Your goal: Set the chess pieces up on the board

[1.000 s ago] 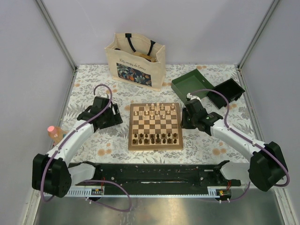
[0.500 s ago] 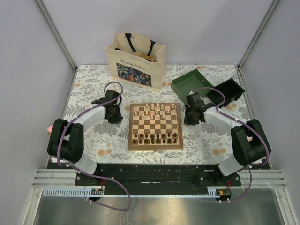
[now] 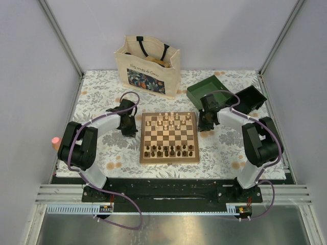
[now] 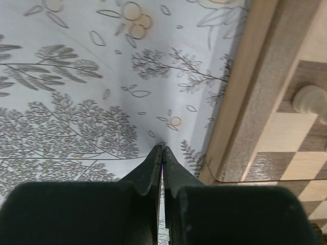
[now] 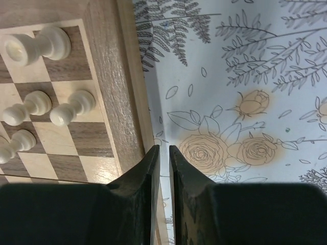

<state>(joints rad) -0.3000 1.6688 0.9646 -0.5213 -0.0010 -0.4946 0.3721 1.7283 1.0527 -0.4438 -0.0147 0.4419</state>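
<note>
Neighbouring the left gripper (image 4: 162, 148) (closed) sits the board (image 4: 255, 92).

The square chessboard (image 5: 117, 76) is grained wood with a satin, mid-brown border. On it, the pale cream chess pieces (image 5: 38, 46) are smooth turned wood with a soft sheen. Around it lies a matt floral printed tablecloth (image 4: 76, 76), and behind it stands a cream cloth tote bag (image 3: 148, 64).

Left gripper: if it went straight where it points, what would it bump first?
Probably the flowery tablecloth. The shut left gripper points down at bare cloth just beside the board, next to its border. How close it is, I cannot tell.
</note>
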